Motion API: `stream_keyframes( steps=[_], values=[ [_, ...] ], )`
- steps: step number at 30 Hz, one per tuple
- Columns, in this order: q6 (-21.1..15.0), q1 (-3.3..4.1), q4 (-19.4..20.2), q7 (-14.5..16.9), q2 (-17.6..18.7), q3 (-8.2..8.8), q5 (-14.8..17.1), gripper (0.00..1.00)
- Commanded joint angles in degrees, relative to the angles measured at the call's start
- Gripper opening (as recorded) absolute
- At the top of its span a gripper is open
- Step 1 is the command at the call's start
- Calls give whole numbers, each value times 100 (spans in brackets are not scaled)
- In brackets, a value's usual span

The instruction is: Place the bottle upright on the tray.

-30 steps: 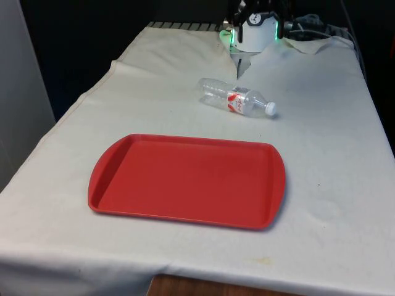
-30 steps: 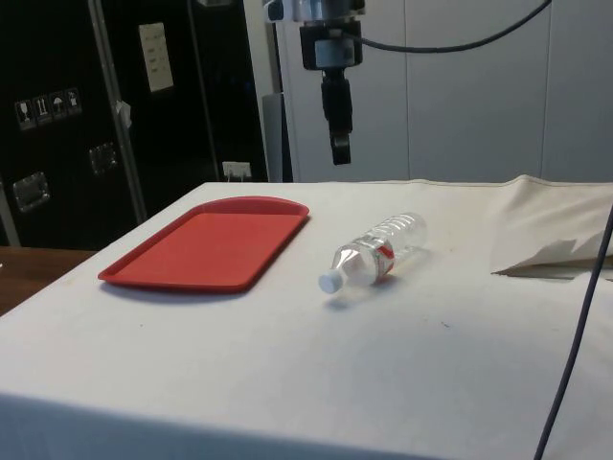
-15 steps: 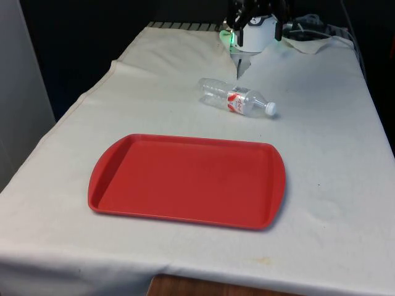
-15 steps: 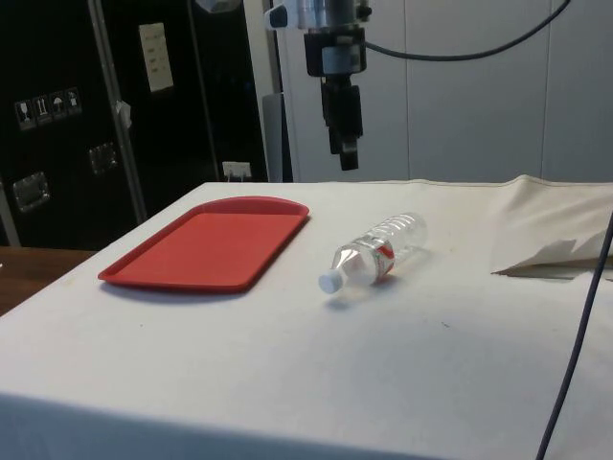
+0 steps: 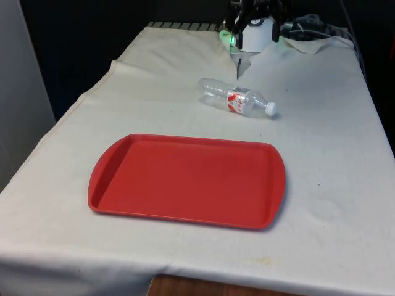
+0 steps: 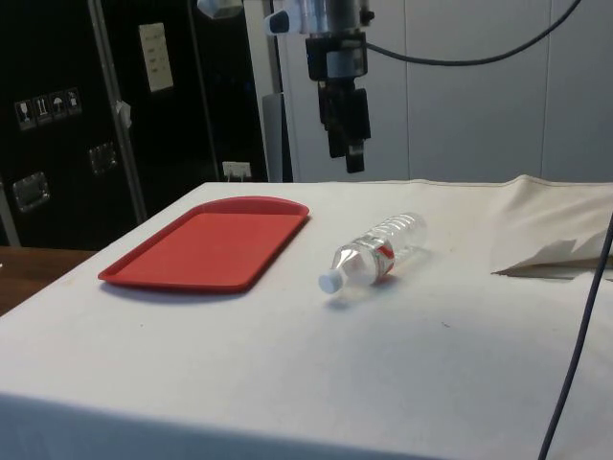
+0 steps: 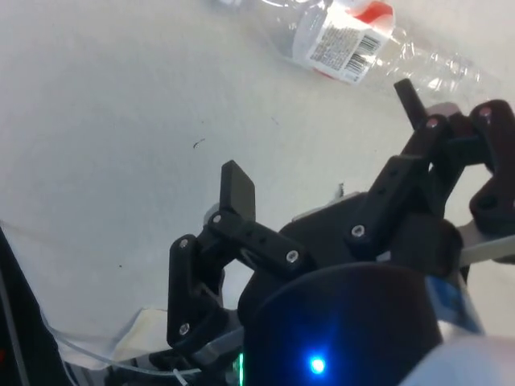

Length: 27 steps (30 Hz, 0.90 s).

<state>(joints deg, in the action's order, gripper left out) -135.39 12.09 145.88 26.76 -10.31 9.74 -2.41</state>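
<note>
A clear plastic bottle [image 5: 237, 98] with a red and white label and a white cap lies on its side on the white cloth, beyond the tray. The red tray [image 5: 185, 179] rests flat with nothing on it, nearer the table's front edge. My gripper [image 5: 238, 66] hangs in the air behind the bottle, apart from it. In the side view the gripper [image 6: 352, 153] is above and beyond the bottle [image 6: 378, 254], with the tray [image 6: 206, 241] off to one side. The wrist view has the fingers [image 7: 237, 191] spread open around nothing, with the bottle [image 7: 346, 36] on the cloth below.
A crumpled fold of cloth [image 6: 551, 254] lies past the bottle near the robot's base. A black cable [image 6: 575, 335] hangs down at the side view's right. The cloth drops off at the table's front edge [image 5: 203, 271].
The gripper has turned slightly and barely moved. Bottle and tray have not moved.
</note>
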Motion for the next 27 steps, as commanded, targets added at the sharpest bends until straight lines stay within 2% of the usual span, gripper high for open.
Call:
stream_keyframes(
  steps=[1, 9, 13, 14, 27],
  values=[
    [-52, 11, 17, 92, 6, 11, 52, 100],
    [-34, 11, 11, 430, 46, 11, 40, 100],
    [0, -6, 0, 476, 46, -6, 6, 100],
    [-23, 11, 11, 550, 52, -11, 23, 100],
    [-29, 23, 11, 1026, 92, -40, 6, 100]
  ],
)
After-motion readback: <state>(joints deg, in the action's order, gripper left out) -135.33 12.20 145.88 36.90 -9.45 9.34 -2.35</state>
